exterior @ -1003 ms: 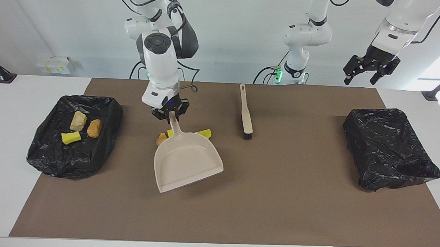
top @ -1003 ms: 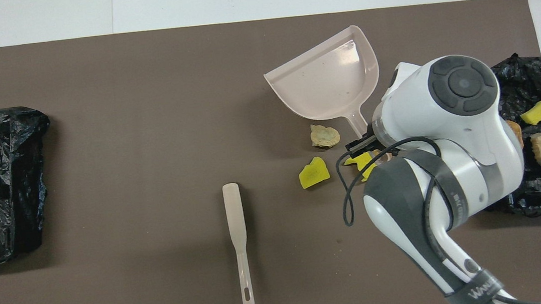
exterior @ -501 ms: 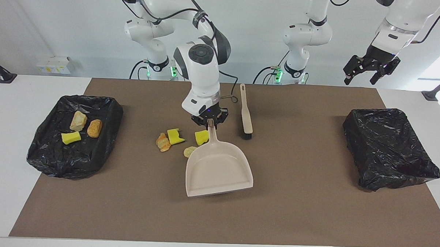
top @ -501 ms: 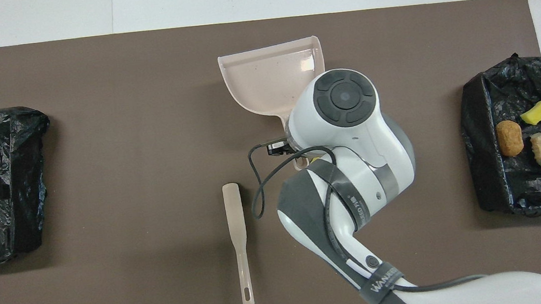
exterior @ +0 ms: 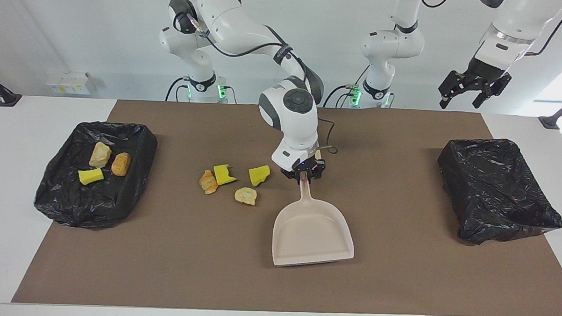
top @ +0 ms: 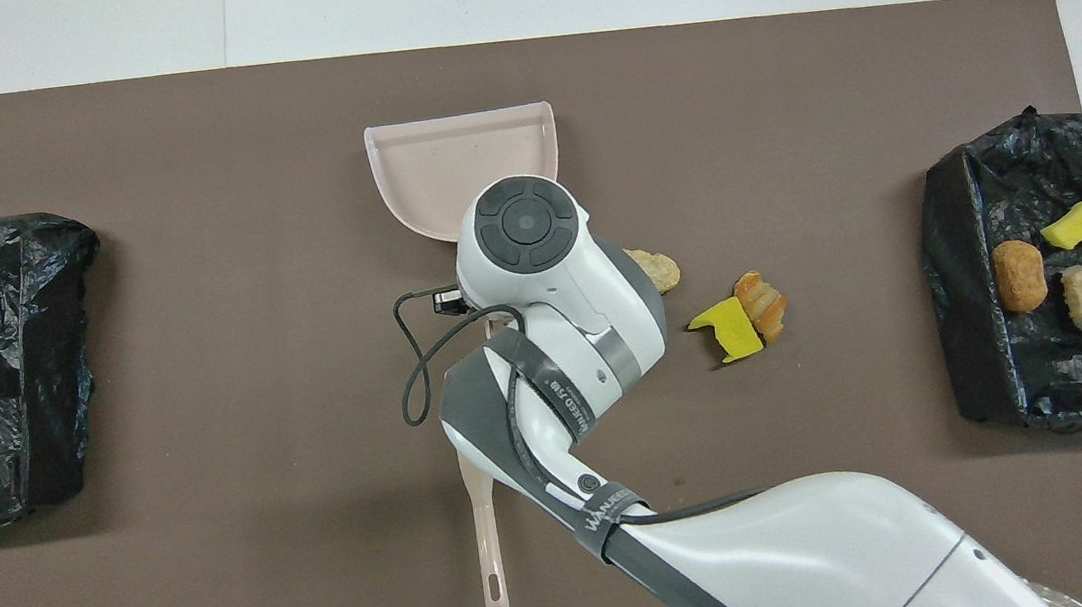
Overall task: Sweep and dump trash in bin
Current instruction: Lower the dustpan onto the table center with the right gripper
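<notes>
**Dustpan carried off the scraps toward the table's middle**

Facing view: your right gripper (exterior: 303, 174) is clamped tight on the handle of the dustpan (exterior: 312, 234), and over the last second it has swung the pan from above the loose scraps toward the left arm's end, so it now sits beside them with its mouth pointing away from the robots. That move has uncovered 4 pieces of trash on the mat (exterior: 398, 283): a tan lump (exterior: 208, 181) touching a yellow chunk (exterior: 224, 174), a second yellow chunk (exterior: 259, 174), and a pale lump (exterior: 246, 195) a little farther from the robots. 3 more pieces lie in the bin (exterior: 55, 197) at the right arm's end. The second bin (exterior: 499, 189), at the left arm's end, looks empty. The left gripper (exterior: 474, 87) waits high near that bin, its fingers spread wide, holding nothing. The pan itself is empty.

Overhead view: the right arm covers the gripper and much of the brush (top: 488, 540), of which you see only the handle end, nearer the robots than the pan. The brush has not moved. The pan's tray has slid toward the table's centre.

What this means for you: 4 pieces are not yet swept. I judge the pan is being staged beside them, and the brush is not yet picked up.
</notes>
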Controlling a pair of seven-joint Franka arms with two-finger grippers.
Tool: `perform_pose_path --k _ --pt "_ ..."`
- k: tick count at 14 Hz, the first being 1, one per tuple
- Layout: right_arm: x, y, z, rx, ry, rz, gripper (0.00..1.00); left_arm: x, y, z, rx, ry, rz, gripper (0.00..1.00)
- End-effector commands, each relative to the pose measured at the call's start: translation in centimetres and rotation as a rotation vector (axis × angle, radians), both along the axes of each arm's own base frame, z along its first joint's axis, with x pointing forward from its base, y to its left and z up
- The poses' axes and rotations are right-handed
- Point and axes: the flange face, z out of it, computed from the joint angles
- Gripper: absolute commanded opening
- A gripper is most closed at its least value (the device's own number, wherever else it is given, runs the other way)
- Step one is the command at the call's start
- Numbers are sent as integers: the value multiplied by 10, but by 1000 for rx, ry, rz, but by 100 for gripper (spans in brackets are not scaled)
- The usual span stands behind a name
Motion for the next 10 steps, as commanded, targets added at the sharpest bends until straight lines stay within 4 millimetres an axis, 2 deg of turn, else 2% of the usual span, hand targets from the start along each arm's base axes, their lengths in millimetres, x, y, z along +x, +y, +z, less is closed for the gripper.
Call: perform_pose_path --k 1,2,3,4,6,8,9,10 --pt "-9 29 -17 -7 19 -63 0 -3 1 4 -5 5 9 100" --pt "-10 28 -17 -7 30 -76 0 -3 1 4 -5 5 11 100" --pt "-8 26 -18 -11 26 -76 70 -3 1 4 -5 5 11 100" --pt "-7 25 -15 -7 18 -72 100 -3 1 4 -5 5 9 100" --pt "-4 22 -4 3 5 -72 100 -3 1 4 -5 5 11 100" --pt "-5 20 18 20 -22 -71 100 -3 1 4 -5 5 9 100" --pt "-5 20 23 23 -29 -58 100 -3 1 4 -5 5 9 100" --pt "-12 24 28 21 -23 -33 100 -3 1 4 -5 5 11 100"
